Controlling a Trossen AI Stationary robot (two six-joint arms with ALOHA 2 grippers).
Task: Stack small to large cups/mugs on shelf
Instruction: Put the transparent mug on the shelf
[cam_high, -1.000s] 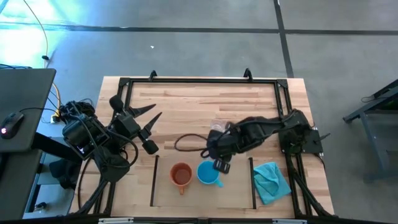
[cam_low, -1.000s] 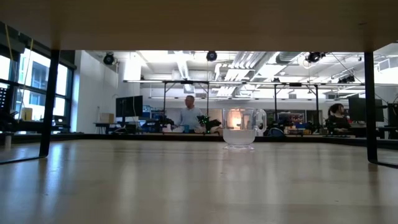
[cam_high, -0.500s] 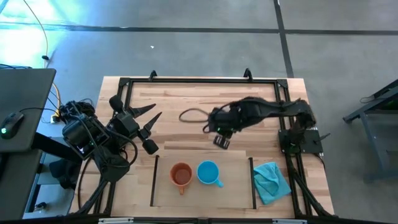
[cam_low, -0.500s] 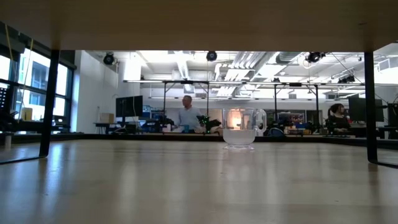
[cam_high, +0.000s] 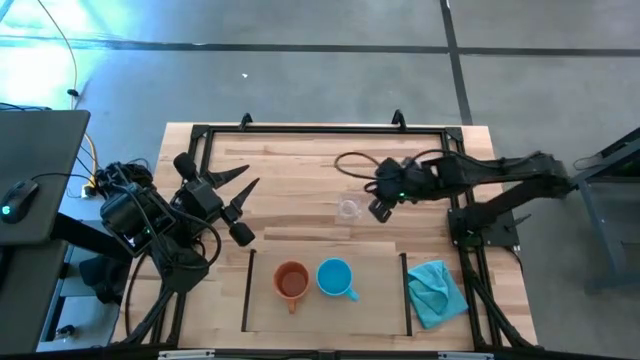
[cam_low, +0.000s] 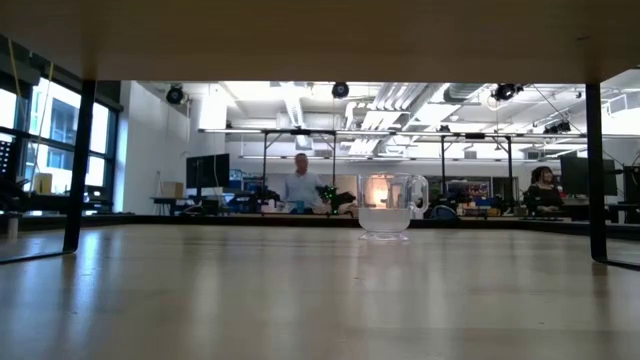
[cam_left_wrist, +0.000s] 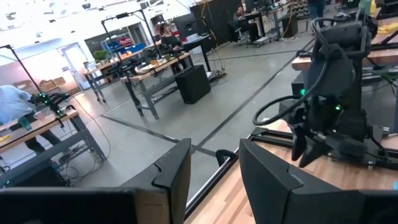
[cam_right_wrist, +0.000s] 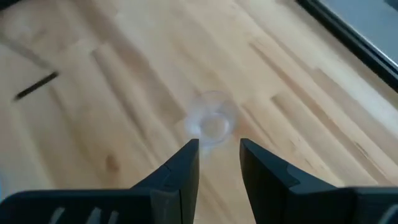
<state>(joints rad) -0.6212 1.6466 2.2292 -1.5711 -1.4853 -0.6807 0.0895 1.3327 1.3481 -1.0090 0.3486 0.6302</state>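
Table: the striped wooden table (cam_high: 300, 160) carries everything, ringed by a black metal frame (cam_high: 320, 130).
Shelf: the shelf (cam_high: 380, 300) lies at the table's near edge, between two black strips.
What changed: a second ago the right gripper (cam_high: 384, 198) was down over the shelf beside the blue mug (cam_high: 335, 277); it has since pulled back and now hangs above the glass cup (cam_high: 348, 208).
Meaning: both mugs look placed; judging by this, the cup is the next pick.
Right gripper jaws: parted and empty, the cup showing just beyond the fingertips (cam_right_wrist: 186, 155) in the wrist view.
Left gripper: the left gripper (cam_high: 237, 190) waits well left of the shelf, jaws spread, holding nothing.
Orange mug: the orange mug (cam_high: 291, 282) stands on the shelf, just beside the blue mug.
Glass cup: upright on bare table, beyond the shelf.
Room: open wood surrounds the cup; a teal cloth (cam_high: 436, 290) lies right of the shelf.
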